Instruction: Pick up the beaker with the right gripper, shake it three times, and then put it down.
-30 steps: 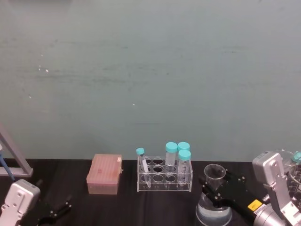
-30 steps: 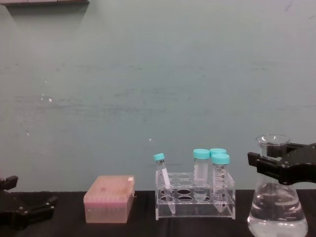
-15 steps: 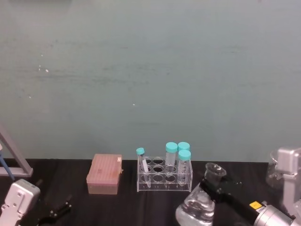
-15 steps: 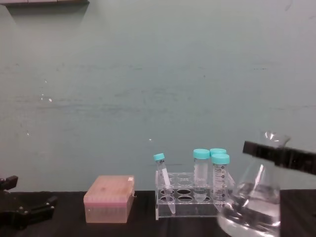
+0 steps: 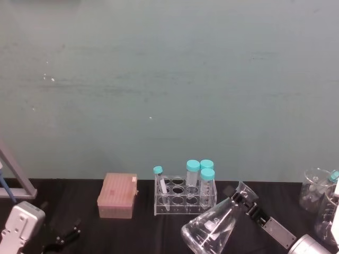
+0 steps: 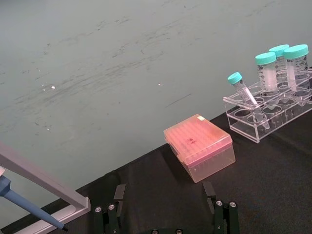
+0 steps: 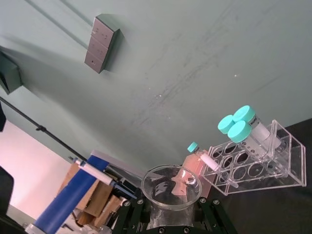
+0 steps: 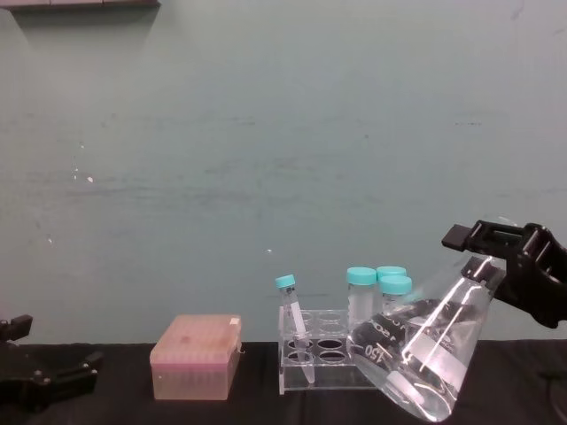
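Observation:
The beaker (image 8: 425, 354), a clear glass conical flask, hangs well tilted above the black table, its wide base swung toward the tube rack and clear liquid pooled low inside. My right gripper (image 8: 487, 252) is shut on its neck just under the flared rim. From the head view the beaker (image 5: 209, 230) slants out of the right gripper (image 5: 241, 200) toward the left. The right wrist view looks down into the beaker's rim (image 7: 170, 185) between black fingers (image 7: 210, 208). My left gripper (image 6: 165, 219) rests open low at the left, away from everything.
A clear tube rack (image 5: 185, 200) with teal-capped tubes stands just behind the swung beaker base. A pink tip box (image 5: 117, 196) sits left of it. Another glass vessel (image 5: 315, 189) stands at the far right, and a pipette stand (image 6: 44, 180) at the far left.
The beaker went from upright to strongly tilted, its base swinging left toward the rack while the right gripper kept hold of its neck. The left gripper has not moved.

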`<state>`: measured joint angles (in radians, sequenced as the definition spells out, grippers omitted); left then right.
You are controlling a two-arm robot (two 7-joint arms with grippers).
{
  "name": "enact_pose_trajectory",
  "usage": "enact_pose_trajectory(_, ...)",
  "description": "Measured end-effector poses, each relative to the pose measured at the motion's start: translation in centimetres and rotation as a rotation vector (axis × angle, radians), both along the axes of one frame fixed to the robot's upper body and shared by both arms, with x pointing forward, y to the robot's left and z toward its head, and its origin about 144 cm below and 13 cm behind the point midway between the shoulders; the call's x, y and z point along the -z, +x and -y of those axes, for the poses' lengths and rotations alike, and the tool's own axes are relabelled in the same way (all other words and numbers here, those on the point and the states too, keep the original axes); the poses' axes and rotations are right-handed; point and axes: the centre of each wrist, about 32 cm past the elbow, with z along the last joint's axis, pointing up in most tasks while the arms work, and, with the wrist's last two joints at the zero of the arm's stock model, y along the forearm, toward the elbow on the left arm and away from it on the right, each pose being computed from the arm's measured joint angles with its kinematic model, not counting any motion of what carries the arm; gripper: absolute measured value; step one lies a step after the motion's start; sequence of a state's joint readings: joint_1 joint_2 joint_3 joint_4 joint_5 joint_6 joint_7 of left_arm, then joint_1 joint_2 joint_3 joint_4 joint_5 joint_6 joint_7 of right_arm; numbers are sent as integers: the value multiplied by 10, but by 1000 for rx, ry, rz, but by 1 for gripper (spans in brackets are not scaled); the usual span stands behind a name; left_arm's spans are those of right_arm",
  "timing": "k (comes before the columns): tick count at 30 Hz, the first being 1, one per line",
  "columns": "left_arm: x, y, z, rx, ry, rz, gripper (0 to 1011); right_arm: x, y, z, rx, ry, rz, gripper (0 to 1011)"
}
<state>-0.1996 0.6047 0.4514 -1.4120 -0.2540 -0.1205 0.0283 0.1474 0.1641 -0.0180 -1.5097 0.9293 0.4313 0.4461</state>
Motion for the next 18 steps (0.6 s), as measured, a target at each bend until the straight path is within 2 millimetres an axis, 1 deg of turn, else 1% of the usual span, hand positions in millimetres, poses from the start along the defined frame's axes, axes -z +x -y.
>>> enact_pose_trajectory(4,0,0,0,0,0,0,1000,0,0,0,-3,0,-12,450)
enact_pose_trajectory(7,0,0,0,0,0,0,1000,-4,0,1,0,-93,23,450)
enact_pose_trajectory(8,0,0,0,0,0,0,1000,-8,1,2,7,-188,69,449)
enact_pose_trajectory(11,0,0,0,0,0,0,1000,-15,2,5,17,-352,158,450)
enact_pose_trajectory(12,0,0,0,0,0,0,1000,-20,3,8,27,-472,224,449)
enact_pose_trajectory(14,0,0,0,0,0,0,1000,-24,4,10,38,-584,286,449)
enact_pose_trajectory(16,0,0,0,0,0,0,1000,-32,5,14,56,-851,428,449)
enact_pose_trajectory(17,0,0,0,0,0,0,1000,-34,5,15,64,-917,464,450)
enact_pose_trajectory(18,0,0,0,0,0,0,1000,-34,5,15,64,-917,464,450)
